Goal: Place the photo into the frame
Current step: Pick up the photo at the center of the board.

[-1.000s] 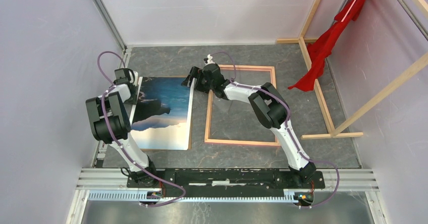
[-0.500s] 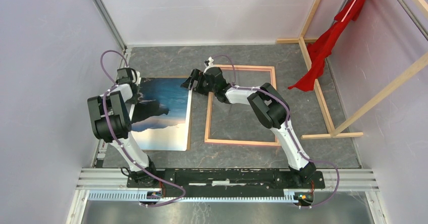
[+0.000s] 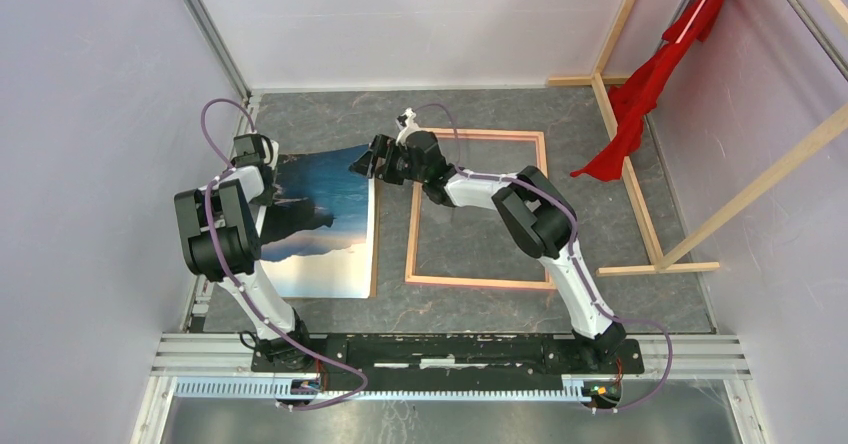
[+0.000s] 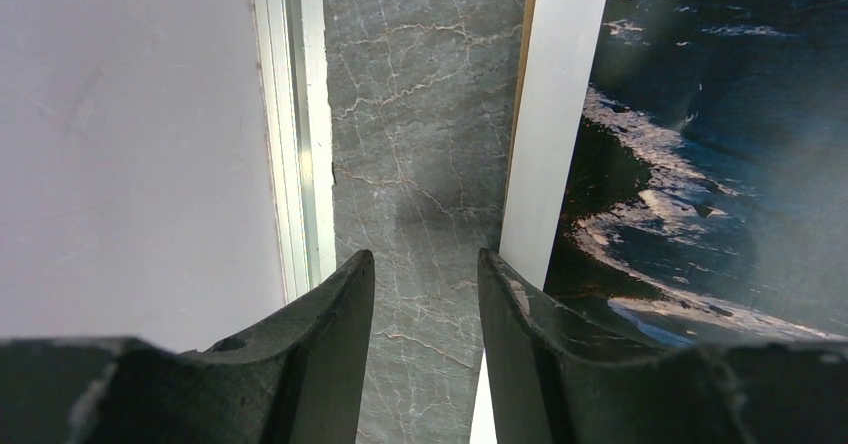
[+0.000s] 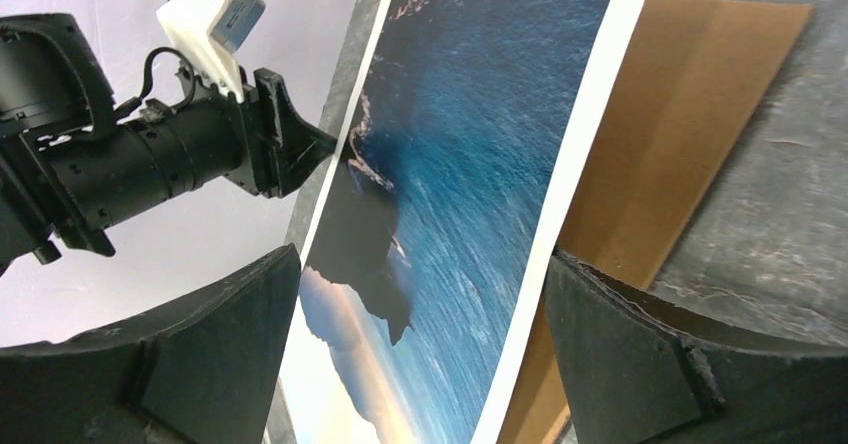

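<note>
The photo (image 3: 325, 219), a seascape print with a white border, lies at the table's left. Its far right corner is raised off its brown board (image 5: 690, 114). The frame (image 3: 412, 234), a thin pale rectangle, lies flat just right of it with bare table inside. My right gripper (image 3: 362, 162) hovers wide open at that raised corner. In the right wrist view its right fingertip (image 5: 570, 284) sits by the photo's (image 5: 470, 164) white edge. My left gripper (image 3: 268, 189) is open at the left edge of the photo (image 4: 720, 114), with only table between its fingers (image 4: 425, 259).
Bare wooden beams (image 3: 630, 164) stand at the right with a red cloth (image 3: 655, 74) hung on them. White walls enclose the table, and a metal rail (image 4: 295, 114) runs close beside my left gripper. The arms' bases sit on the near rail (image 3: 450, 349).
My right gripper has risen a little at the photo's far right corner. That corner has lifted and shifted left. The left arm has hardly moved.
</note>
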### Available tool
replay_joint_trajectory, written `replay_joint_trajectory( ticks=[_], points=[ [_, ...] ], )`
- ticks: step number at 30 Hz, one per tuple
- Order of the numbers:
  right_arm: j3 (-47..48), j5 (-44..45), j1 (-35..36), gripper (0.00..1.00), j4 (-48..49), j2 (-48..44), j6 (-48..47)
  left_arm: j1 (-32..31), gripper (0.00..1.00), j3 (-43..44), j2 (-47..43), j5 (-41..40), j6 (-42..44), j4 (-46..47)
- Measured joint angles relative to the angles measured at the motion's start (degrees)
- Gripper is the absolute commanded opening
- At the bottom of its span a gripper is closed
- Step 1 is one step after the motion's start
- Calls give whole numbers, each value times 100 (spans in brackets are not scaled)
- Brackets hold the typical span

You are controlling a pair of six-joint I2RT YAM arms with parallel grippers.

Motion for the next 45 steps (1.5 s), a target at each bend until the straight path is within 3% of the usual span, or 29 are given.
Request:
replay_joint_trajectory(
  ticks=[9,14,20,25,28,33,36,41,45],
  points=[
    [260,-219,55,91,-103,0,-4,-4,50,0,0,2,7,0],
    [376,-319,59,79,-144,52,37,-4,50,0,0,9,7,-4],
    [376,-345,59,59,-267,188,92,-4,50,15,0,26,7,-35],
    [433,-339,63,20,-501,273,24,7,52,59,9,46,7,-107],
    [496,-337,50,2,-662,275,-72,28,62,96,9,68,11,-177],
    [446,-358,-28,0,-938,92,-291,192,76,264,-7,236,35,-446],
    [83,-407,-164,0,-1257,-505,-599,345,94,380,-15,428,48,-708],
    [-142,-262,-455,0,-2168,-2114,-1493,514,96,407,-170,669,59,-1143],
    [315,299,-632,0,-3368,-3366,-2518,520,96,407,-243,820,61,-1423]
  ],
)
